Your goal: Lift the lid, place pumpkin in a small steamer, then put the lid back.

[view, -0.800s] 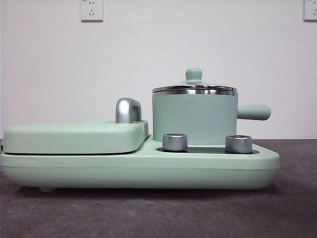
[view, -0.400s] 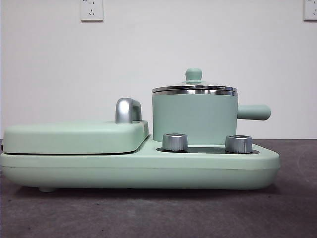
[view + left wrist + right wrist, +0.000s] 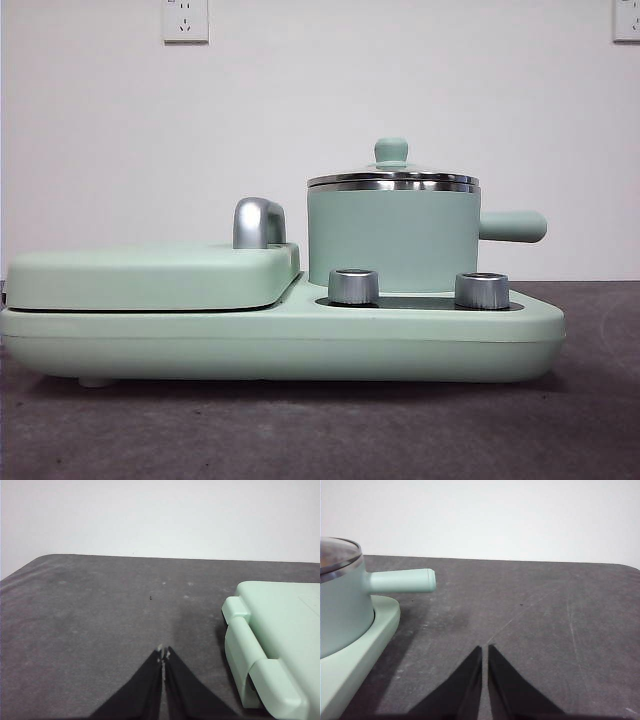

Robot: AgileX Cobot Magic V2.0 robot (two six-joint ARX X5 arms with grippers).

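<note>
The small steamer (image 3: 392, 238) stands on the right half of the mint-green cooker base (image 3: 280, 340), its stubby handle (image 3: 512, 226) pointing right. The lid (image 3: 391, 172) rests on it, green knob up. In the right wrist view the steamer (image 3: 340, 615) and lid (image 3: 335, 552) sit off to one side of my right gripper (image 3: 484, 647), which is shut and empty over bare table. My left gripper (image 3: 163, 652) is shut and empty, hovering over the table beside the griddle cover (image 3: 280, 640). The pumpkin is out of view.
A wide flat griddle cover (image 3: 150, 275) with a chrome handle (image 3: 258, 222) fills the base's left half. Two steel dials (image 3: 353, 286) (image 3: 482, 290) sit in front of the steamer. Dark grey table (image 3: 320, 430) surrounds the cooker; a white wall is behind.
</note>
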